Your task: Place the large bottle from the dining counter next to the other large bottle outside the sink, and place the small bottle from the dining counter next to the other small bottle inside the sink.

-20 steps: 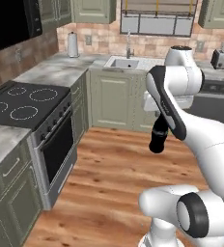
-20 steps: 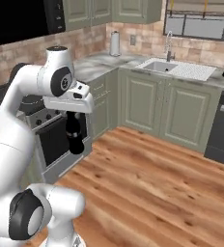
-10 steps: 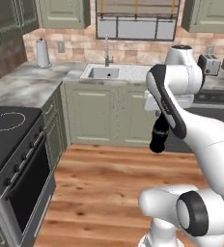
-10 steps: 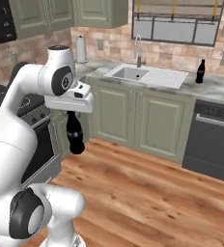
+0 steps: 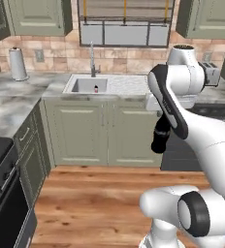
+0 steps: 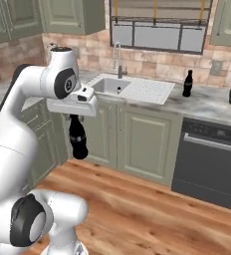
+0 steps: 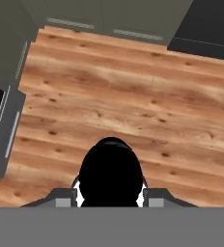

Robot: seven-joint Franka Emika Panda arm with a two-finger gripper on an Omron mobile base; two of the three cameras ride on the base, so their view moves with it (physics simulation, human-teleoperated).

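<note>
Over the last second the whole scene swung across both base views: the stove slid out toward the left edge and the sink (image 5: 87,85) came round to stand almost straight ahead. That was the base driving and turning, not the kitchen shifting. The arm's pose looked unchanged through it, with the gripper (image 6: 76,117) pointing down and its jaws closed narrowly round the neck of the large bottle (image 6: 78,138), which hung upright above the wooden floor (image 7: 133,106), clear of the cabinets.

The other large bottle (image 6: 187,83) stood on the desk to the right of the sink, beyond the draining area. A small bottle (image 5: 96,89) showed inside the basin, near its front edge.

Judged from this, the carry was well along but the drop-off had not begun: the base was now lined up with the sink run, yet the held bottle remained well apart from its partner and below desk height, so a lift and a reach to the right seemed needed
</note>
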